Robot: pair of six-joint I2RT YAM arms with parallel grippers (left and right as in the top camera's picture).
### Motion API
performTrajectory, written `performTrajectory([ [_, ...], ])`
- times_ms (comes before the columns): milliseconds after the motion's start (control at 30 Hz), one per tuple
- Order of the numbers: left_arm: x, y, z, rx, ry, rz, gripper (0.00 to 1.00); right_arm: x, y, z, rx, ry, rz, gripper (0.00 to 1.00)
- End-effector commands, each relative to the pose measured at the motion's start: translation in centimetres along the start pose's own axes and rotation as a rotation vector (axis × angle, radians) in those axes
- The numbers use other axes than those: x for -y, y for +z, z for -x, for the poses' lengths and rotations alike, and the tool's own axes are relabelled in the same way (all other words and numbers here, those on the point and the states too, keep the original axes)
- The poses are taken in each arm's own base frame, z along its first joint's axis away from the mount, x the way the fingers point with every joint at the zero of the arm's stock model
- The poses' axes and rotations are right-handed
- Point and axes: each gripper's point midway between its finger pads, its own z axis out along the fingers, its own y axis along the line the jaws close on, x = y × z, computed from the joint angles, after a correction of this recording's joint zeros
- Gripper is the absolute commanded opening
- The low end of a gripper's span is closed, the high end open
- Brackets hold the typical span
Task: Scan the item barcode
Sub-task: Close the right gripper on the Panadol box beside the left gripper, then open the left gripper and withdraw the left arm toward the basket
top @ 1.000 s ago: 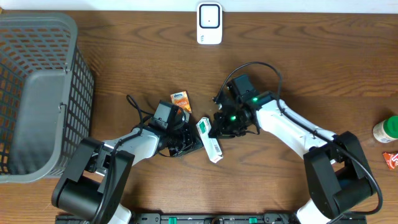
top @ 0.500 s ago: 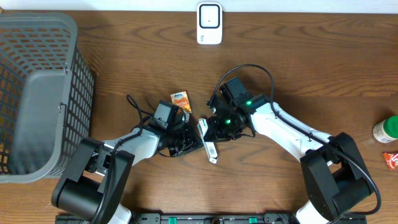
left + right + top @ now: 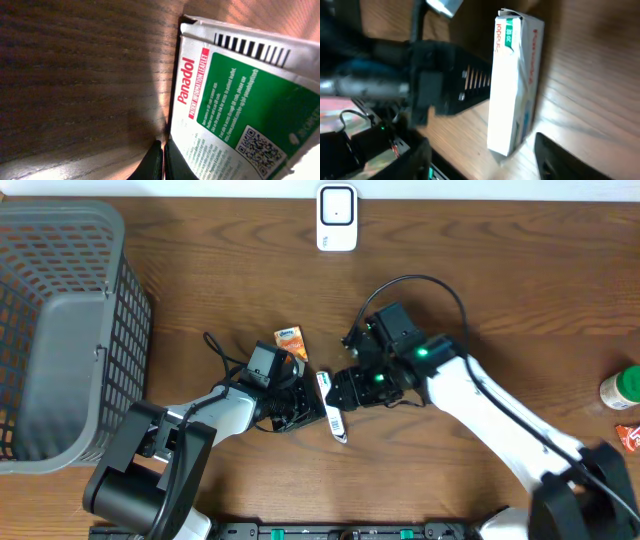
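The wooden bench (image 3: pixel 520 290) carries a grey basket (image 3: pixel 60 330) at its left end. The right gripper (image 3: pixel 345 395) is open, one finger on either side of the medicine box (image 3: pixel 333 412) without clamping it. The left gripper (image 3: pixel 308 412) is closed, its tips just beside the box. A white scanner (image 3: pixel 337 217) sits at the far edge. The box stands on its narrow side near mid-bench, with a barcode (image 3: pixel 250 47) at one end.

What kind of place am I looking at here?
Probably a mock shop checkout: a white barcode scanner and a grey mesh basket on a wooden table, with a Panadol box to scan.
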Motion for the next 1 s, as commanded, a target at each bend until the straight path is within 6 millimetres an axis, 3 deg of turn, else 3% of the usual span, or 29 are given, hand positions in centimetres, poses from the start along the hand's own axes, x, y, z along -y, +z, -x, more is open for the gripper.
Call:
performTrajectory([
  [0,-6.8,1.1,-0.7,0.032,-0.093,0.230,0.07,1.3,-1.8,0.3,0.071,-0.005,-0.123,0.65],
  [133,-7.3,0.7,-0.4,0.038,-0.116,0.236,0.09,3.0,-2.4,-0.6,0.054,0.020,-0.215,0.69],
  [267,-8.3,-0.2,-0.5,0.029,-0.157,0.257,0.41,3.7,-2.6,-0.5,0.061,0.029,-0.248,0.72],
  [400,-8.8,-1.3,-0.9,0.014,-0.146,0.275,0.63,4.0,-2.6,0.3,0.092,0.019,-0.265,0.79],
  [533,-9.1,-2.8,-0.7,0.052,-0.137,0.320,0.65,4.8,-3.0,0.9,0.126,0.042,-0.315,0.80],
  [833,-10.7,-6.9,-0.8,0.167,-0.123,0.503,0.65,4.5,-2.9,1.7,0.153,0.030,-0.304,0.74],
  [967,-10.2,-7.4,-0.6,0.195,-0.113,0.496,0.65,4.4,-3.0,1.9,0.159,0.030,-0.302,0.76],
])
